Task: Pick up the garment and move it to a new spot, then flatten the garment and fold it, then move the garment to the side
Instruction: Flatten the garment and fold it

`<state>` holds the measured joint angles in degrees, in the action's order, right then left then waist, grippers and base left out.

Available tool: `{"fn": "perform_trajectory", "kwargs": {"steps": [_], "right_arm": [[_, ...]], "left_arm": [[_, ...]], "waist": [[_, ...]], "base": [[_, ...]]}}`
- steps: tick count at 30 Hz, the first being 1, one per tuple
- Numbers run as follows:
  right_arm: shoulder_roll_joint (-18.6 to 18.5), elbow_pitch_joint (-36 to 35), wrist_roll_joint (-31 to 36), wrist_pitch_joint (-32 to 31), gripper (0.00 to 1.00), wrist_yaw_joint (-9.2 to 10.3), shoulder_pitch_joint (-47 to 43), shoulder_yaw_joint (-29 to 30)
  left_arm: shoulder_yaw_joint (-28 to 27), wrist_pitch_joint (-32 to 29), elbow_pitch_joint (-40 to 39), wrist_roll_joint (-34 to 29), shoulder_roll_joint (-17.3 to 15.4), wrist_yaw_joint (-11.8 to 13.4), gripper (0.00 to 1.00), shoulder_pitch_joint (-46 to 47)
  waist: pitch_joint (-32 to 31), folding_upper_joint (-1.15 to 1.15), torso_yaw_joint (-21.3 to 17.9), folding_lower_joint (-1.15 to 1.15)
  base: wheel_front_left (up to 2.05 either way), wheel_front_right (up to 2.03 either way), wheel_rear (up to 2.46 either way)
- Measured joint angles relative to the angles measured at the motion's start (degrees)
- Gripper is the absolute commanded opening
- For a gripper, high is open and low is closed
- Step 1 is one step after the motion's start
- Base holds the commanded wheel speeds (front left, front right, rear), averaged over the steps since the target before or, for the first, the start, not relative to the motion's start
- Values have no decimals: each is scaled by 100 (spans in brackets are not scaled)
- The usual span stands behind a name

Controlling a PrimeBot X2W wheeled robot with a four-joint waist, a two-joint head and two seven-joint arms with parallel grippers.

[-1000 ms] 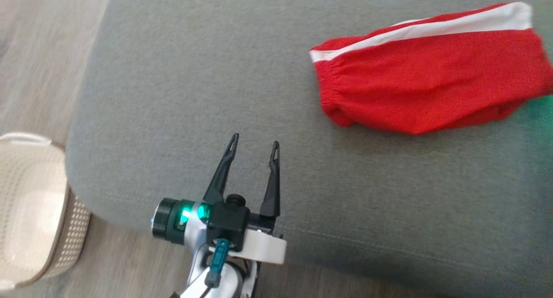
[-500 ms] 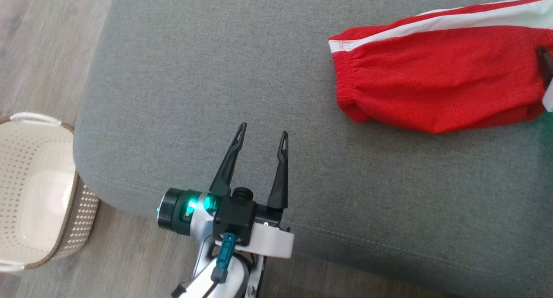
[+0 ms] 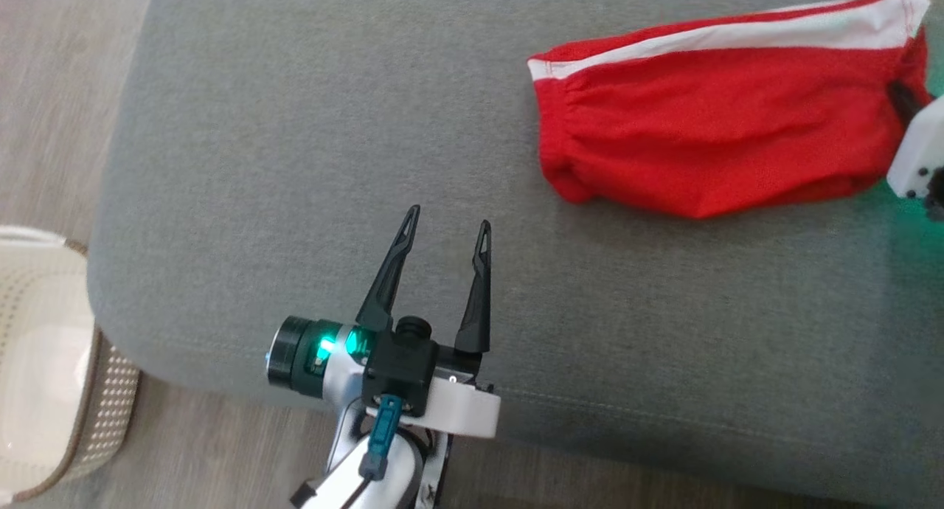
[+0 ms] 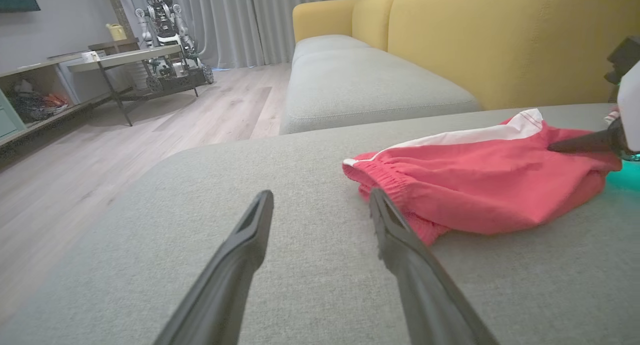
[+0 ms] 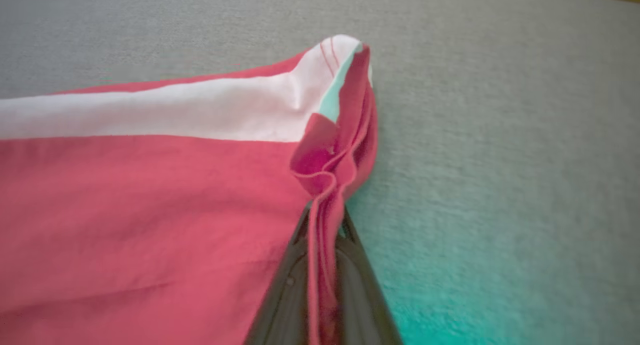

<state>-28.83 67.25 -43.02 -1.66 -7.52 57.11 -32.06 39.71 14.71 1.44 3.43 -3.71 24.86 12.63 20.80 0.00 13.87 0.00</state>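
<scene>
Cushion (image 3: 295, 162): spans the head view, with floor (image 3: 59, 88) along its left side.
Garment (image 3: 708, 118): on the cushion, far right.
Right gripper (image 3: 901, 99): at the garment's right end, pinching a fold of cloth.
Left gripper (image 3: 448, 217): above the cushion's near edge, left of the garment, well apart.
Basket (image 3: 110, 413): on the floor beside the cushion's near left corner.

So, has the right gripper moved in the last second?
Yes. The right gripper has come in from the right onto the right end of the shorts, bare a second ago.
</scene>
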Motion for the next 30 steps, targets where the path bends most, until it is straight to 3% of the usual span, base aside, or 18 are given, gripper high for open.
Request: {"fn": "perform_trajectory", "kwargs": {"steps": [14,20,30], "right_arm": [[-569,87,30,268,0,1,2,-164],[-499,-147,145,268,0,1,173,-343],[-40,-1029,62,2,0,1,247,-730]], "left_arm": [[-138,0,56,0,1,-73,100,-15],[-154,0,80,1,2,-75,100,-54],[-155,0,144,26,14,-174,100,-81]], "waist": [[-379,0,-546,0],[-426,0,-583,0],[-698,0,-526,0]], "base": [[0,0,0],[0,0,0],[0,0,0]]}}
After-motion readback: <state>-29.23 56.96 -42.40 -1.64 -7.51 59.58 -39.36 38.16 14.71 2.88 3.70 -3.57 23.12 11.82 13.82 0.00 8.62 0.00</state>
